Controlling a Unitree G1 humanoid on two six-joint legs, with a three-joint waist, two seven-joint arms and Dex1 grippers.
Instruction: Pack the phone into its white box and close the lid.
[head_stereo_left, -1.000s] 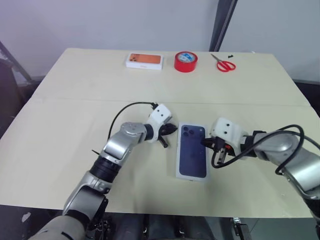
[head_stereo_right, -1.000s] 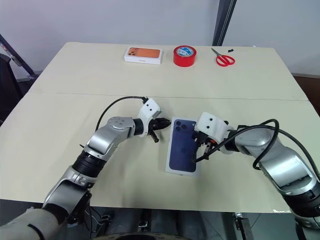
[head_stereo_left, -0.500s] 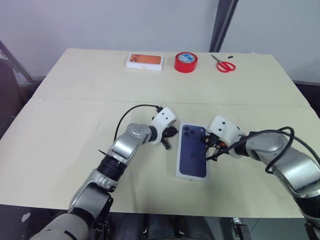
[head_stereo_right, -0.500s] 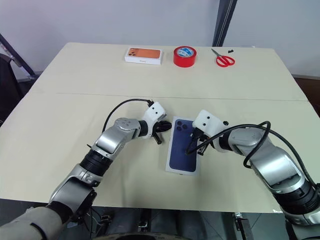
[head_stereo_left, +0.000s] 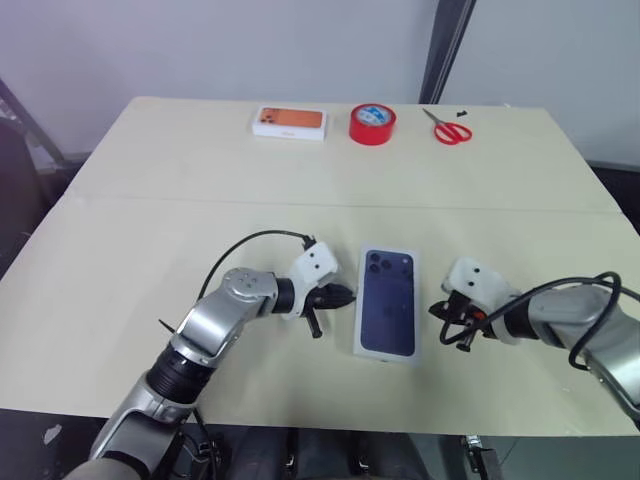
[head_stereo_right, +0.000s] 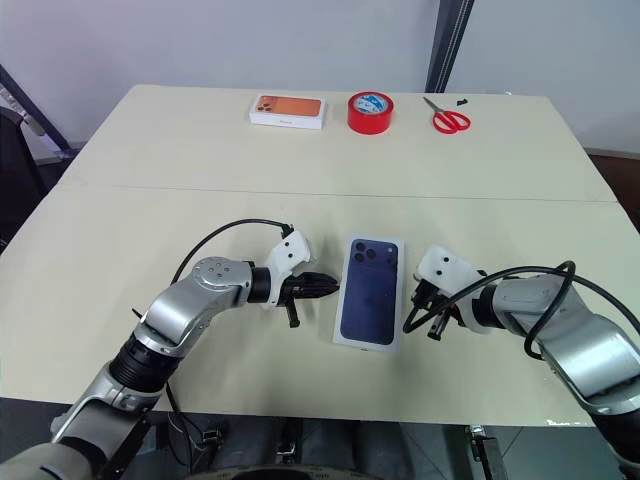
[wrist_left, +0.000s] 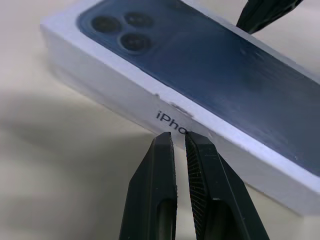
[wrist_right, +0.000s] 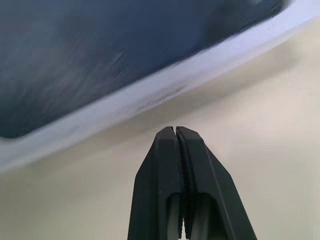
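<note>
Lid: the lid (head_stereo_left: 388, 304) sat closed on the white box (wrist_left: 125, 95), printed phone picture facing up, on the near half of the table (head_stereo_left: 150, 230) between my two grippers.
White box: only its white side wall showed under the lid, lettering on it in the left wrist view.
Phone: I could not see it; whether it lay inside the shut box I could not tell.
Left gripper: my left gripper (head_stereo_left: 343, 295) pointed at the box's left long side, tips just beside the wall but apart from it; its fingers (wrist_left: 162, 165) stood nearly together with a thin slit between them, gripping nothing.
Right gripper: my right gripper (head_stereo_right: 412, 318) hung near the box's right long side, not touching it; its fingers (wrist_right: 192, 165) were pressed together on nothing.
Far edge of table: an orange-topped box (head_stereo_left: 289, 122), a red tape roll (head_stereo_left: 371, 123) and red-handled scissors (head_stereo_left: 450, 129) lay in a row, well apart from the box.
</note>
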